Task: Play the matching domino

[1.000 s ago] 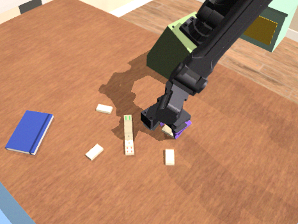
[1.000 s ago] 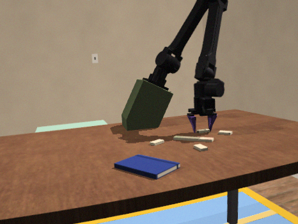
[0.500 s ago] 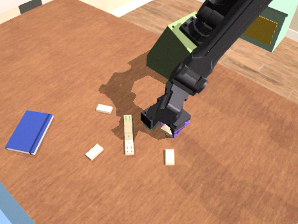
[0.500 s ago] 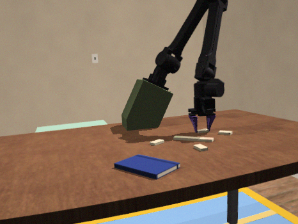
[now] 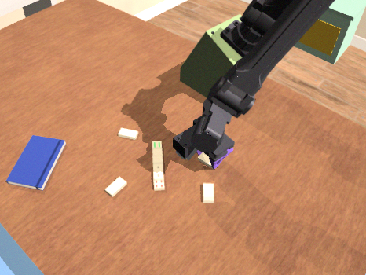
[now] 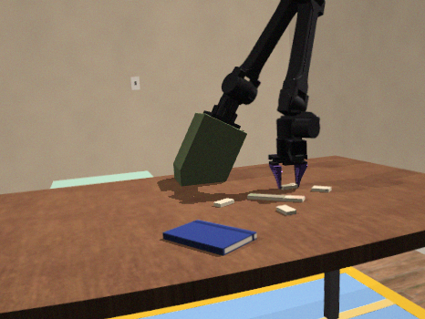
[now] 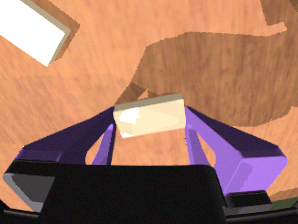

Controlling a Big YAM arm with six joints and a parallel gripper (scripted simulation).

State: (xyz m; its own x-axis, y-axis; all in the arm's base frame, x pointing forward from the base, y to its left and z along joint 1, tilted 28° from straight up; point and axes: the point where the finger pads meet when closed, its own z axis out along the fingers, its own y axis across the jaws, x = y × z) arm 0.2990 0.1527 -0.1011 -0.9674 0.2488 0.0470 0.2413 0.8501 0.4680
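Just right of the line (image 5: 158, 166) on the tabletop (image 5: 78, 78), the gripper (image 7: 149, 137) stands low, its purple fingers closed on a blank domino (image 7: 150, 115). Held across its length, one finger at each end. It sits at or just above the wood; cannot tell whether it has left the surface.

Line: face up, running near to far, green marks on the far half, red pips on the near half. Three more blank dominoes lie apart from it: one far left (image 5: 128, 133), one near left (image 5: 115, 186), one near right (image 5: 208, 192). Blue notebook (image 5: 36, 161) well off to the left.

Risks, as judged:
- Held piece and gripper are close to the line; a sideways swing while low could nudge a joint open.
- Grip is on the ends only, so the piece may pivot or slip when turned over.
- The near-right domino lies close by; a careless sweep could push it toward the line.

Hard to make out: the held domino's face is unseen, so its match is unknown. Pips on the line's middle are too small to read. The arm hides the tabletop behind the gripper in the top view.
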